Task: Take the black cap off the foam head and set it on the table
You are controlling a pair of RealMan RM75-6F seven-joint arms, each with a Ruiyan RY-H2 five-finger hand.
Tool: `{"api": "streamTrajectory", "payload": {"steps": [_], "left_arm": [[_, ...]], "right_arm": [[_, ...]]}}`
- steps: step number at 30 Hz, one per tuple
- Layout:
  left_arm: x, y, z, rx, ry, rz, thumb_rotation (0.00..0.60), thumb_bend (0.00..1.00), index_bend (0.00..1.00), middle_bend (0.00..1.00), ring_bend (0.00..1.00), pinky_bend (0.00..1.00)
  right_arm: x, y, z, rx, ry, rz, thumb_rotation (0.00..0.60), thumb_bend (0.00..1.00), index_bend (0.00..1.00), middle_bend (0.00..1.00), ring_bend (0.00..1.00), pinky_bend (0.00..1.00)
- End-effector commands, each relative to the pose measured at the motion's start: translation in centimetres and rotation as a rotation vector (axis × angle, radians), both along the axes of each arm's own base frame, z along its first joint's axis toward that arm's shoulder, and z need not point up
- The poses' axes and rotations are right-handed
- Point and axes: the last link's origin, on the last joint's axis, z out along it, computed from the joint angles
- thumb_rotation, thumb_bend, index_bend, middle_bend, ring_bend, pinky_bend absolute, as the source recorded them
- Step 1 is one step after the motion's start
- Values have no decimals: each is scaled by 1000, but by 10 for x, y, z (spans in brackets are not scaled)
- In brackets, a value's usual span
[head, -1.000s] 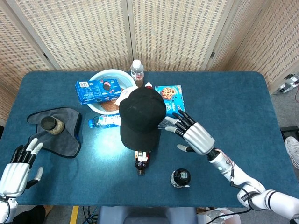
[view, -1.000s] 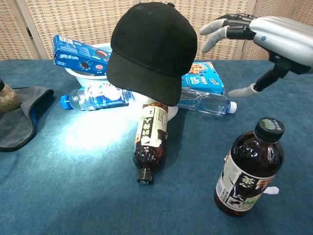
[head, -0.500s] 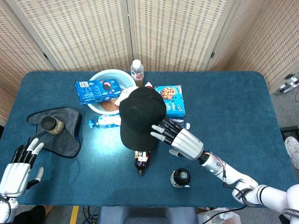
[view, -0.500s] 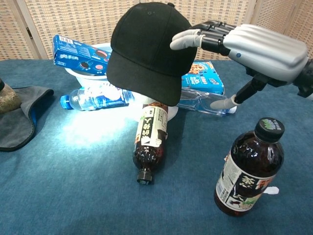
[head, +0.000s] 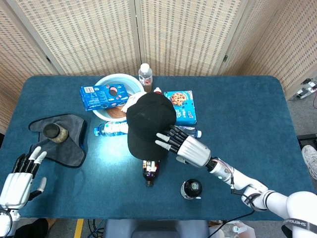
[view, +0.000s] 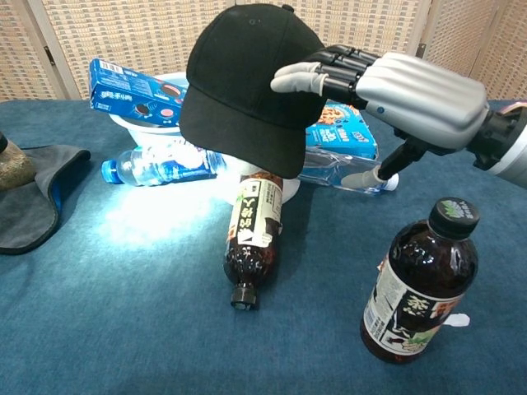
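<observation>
R hand [view: 387, 82] fingers spread, tips seemingly touching black cap [view: 251, 78] side.

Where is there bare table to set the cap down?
Bare table lies right of the cookie box, and also between the grey cloth and the lying bottle. Around the black cap it is crowded.

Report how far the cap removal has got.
Done: nothing yet; the black cap is on the head, which it hides, not on the table. In hand: the right robot hand has its fingertips spread against the cap's side, with no closed grip visible. The left robot hand is idle at the table's edge. Left: grip, lift off, set down.
</observation>
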Motion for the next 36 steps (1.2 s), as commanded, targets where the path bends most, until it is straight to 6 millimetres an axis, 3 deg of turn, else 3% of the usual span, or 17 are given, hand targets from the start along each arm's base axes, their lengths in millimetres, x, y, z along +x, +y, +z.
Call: {"api": "streamTrajectory", "payload": {"steps": [1, 20, 27, 32, 36], "left_arm": [[0, 0, 0, 1, 0, 3, 600, 437, 0, 0, 0, 0], [-1, 2, 0, -4, -6, 1, 600, 437, 0, 0, 0, 0], [-1, 1, 1, -3, -8, -1, 600, 437, 0, 0, 0, 0], [-1, 1, 1, -3, -9, -2, 600, 437, 0, 0, 0, 0], [-2, 1, 1, -5, -7, -1, 600, 437, 0, 0, 0, 0]], "right_arm": [[6, -2, -6, -11, -13, 33, 600, 0, 82, 45, 0, 0], [18, -8, -24, -38, -65, 100, 600, 0, 86, 78, 0, 0], [21, -9, -27, -51, -91, 121, 600, 52, 206, 147, 0, 0], [26, -12, -26, -64, -123, 129, 600, 172, 277, 186, 0, 0], [27, -15, -26, -67, -132, 127, 600, 206, 304, 202, 4, 0]]}}
